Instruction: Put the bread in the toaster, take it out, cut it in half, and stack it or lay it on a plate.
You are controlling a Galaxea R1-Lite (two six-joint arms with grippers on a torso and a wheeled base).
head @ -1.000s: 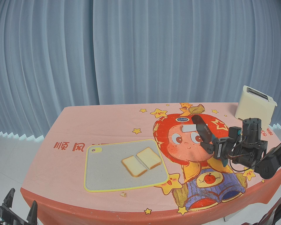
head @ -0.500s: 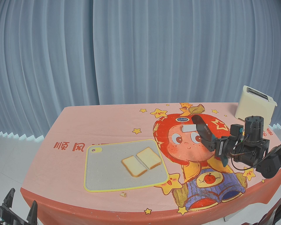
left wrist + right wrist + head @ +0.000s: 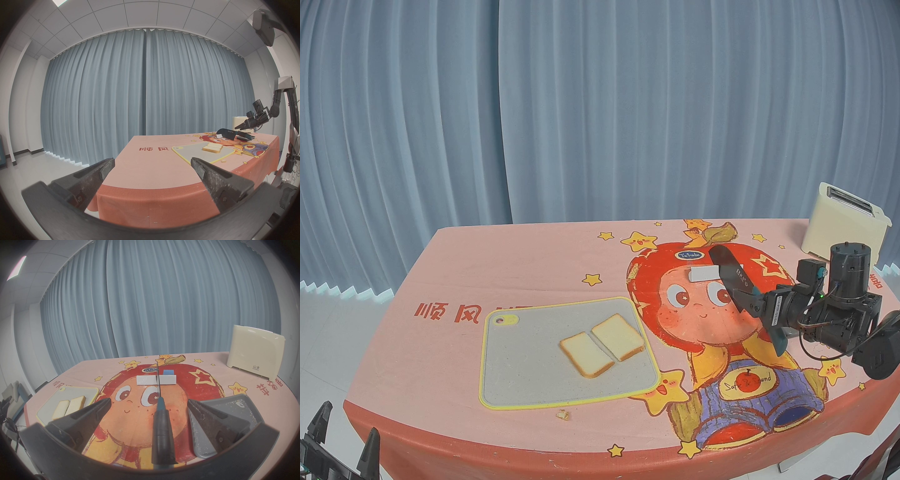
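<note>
1. Two bread halves are laid side by side on the cutting board.
2. Right of the board, the knife is seen ungripped inside the wide-open right gripper.
3. The left gripper is held open too, well left of the board.

My right claw sits low and level, right fingers spread wide and tips pointing ahead. Just behind it the wrist stands upright, and the forearm trails off behind and above the claw. My left claw hangs about as low, well apart from the right one, left fingers also spread wide and aimed forward. From the left claw I see the right arm far ahead, elbow high, claw tilted down
</note>
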